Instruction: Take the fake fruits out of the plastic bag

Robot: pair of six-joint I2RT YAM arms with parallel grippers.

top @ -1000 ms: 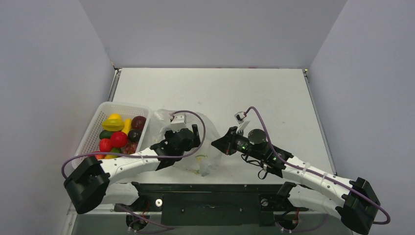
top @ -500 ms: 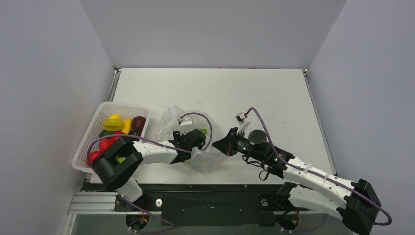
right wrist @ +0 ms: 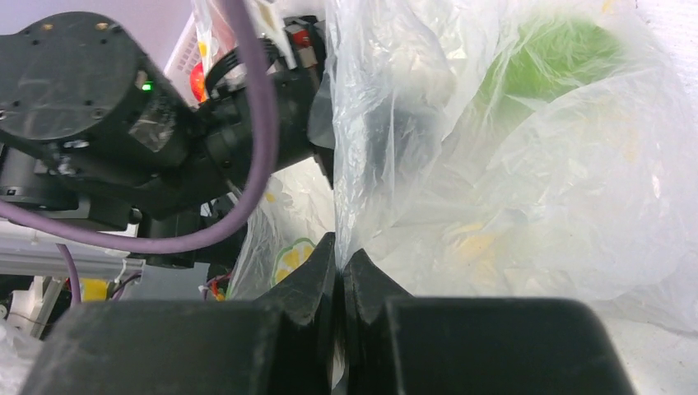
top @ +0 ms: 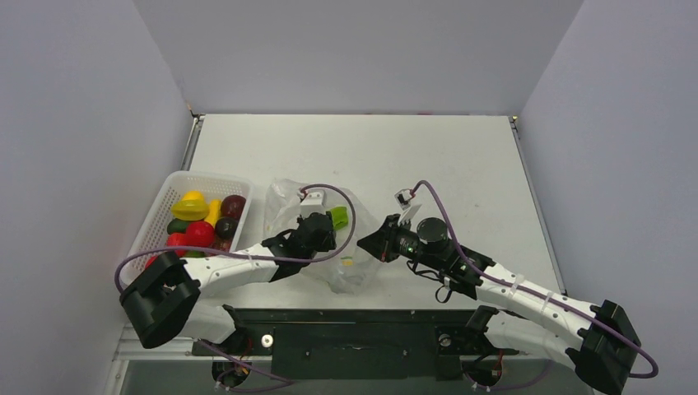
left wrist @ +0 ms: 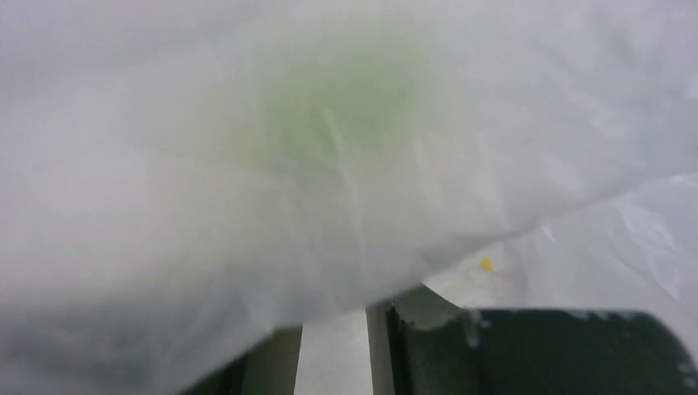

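Sprawling plastic bag (top: 346, 276), long axis seemingly near-to-far

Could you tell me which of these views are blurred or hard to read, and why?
Left wrist: nearly all soft blur, the plastic bag lying close to the lens, a green smudge showing through; right wrist: film crisp with mild glare, its own fingers dark and underexposed; top external: sharp, evenly lit.
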